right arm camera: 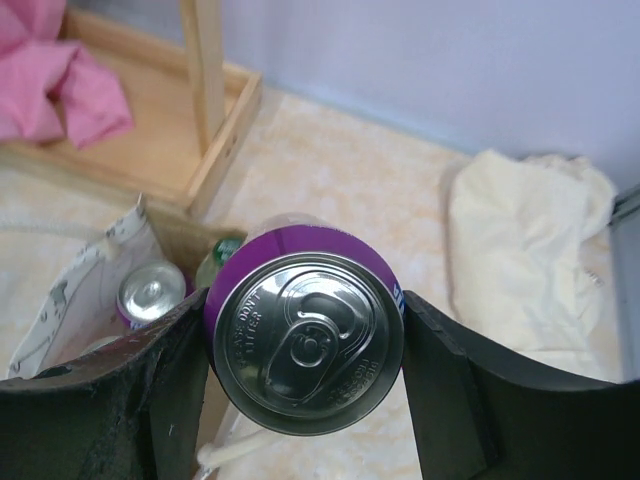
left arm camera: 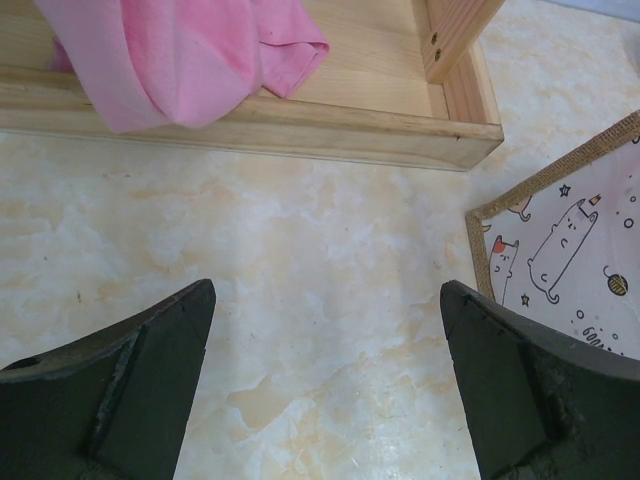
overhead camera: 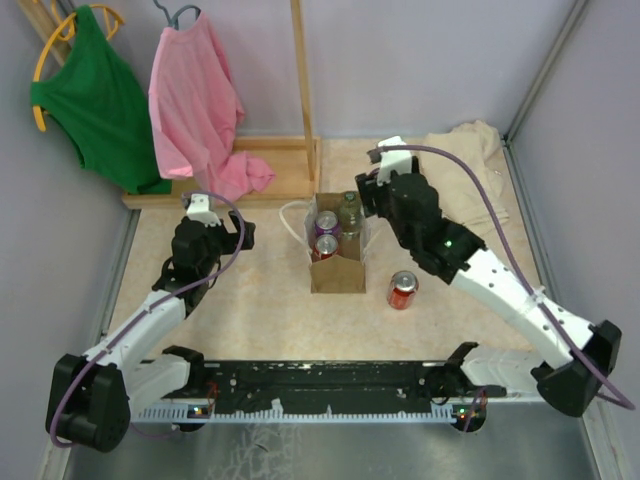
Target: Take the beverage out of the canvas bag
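The tan canvas bag (overhead camera: 337, 272) stands upright mid-table with its white rope handle (overhead camera: 292, 216) to the left. Inside it are a purple can, a red can and a green-capped bottle (overhead camera: 349, 211). My right gripper (overhead camera: 372, 192) is at the bag's rear right. In the right wrist view it (right arm camera: 305, 345) is shut on a purple can (right arm camera: 305, 340), held above the bag's open mouth (right arm camera: 85, 290); another can (right arm camera: 150, 292) is below. My left gripper (overhead camera: 243, 232) is open and empty left of the bag, whose cat-print lining (left arm camera: 565, 245) shows to its right.
A red can (overhead camera: 403, 290) stands on the table right of the bag. A wooden rack base (overhead camera: 270, 165) with a pink garment (overhead camera: 195, 105) lies behind. A green garment (overhead camera: 95, 100) hangs at the back left. A pale beige cloth (overhead camera: 470, 160) lies at the back right.
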`<state>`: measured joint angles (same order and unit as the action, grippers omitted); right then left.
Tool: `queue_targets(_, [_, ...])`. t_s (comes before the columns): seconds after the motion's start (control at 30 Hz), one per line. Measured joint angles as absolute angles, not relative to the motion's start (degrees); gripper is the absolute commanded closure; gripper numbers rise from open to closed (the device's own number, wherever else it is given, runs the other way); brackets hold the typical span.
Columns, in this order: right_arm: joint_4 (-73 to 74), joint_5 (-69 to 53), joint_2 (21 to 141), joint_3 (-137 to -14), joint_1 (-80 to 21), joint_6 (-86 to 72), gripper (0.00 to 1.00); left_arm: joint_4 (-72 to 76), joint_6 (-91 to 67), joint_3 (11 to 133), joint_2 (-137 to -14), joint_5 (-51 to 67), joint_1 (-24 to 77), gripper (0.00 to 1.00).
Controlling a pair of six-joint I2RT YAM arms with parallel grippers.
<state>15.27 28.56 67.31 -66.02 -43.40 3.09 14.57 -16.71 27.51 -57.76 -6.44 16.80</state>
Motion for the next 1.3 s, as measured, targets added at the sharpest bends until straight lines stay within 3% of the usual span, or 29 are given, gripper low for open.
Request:
queue_targets(0.3, [7.33,41.32,56.25,-66.13,-43.44,9.54,1.0,14.72,-16.75,27.51,-57.91,-6.31,16.8,0.0])
queue_targets(0.53, [7.6,50.59,55.9,-66.13,-38.72,11.51,1.0,15.33,-16.97,27.51,-58.81,-5.32,16.8,0.0])
queue_targets(0.83, [21.06,38.57,58.61,-62.48,-18.2,-3.53,1.0,15.42,-17.1,27.51,-59.22,-4.43,16.8,0.0])
queue_targets(1.3, [25.34,23.11,63.9,-45.93,-16.32,-14.35,1.0,15.38,-17.08,27.51,-59.51,-4.4,16.8,0.0])
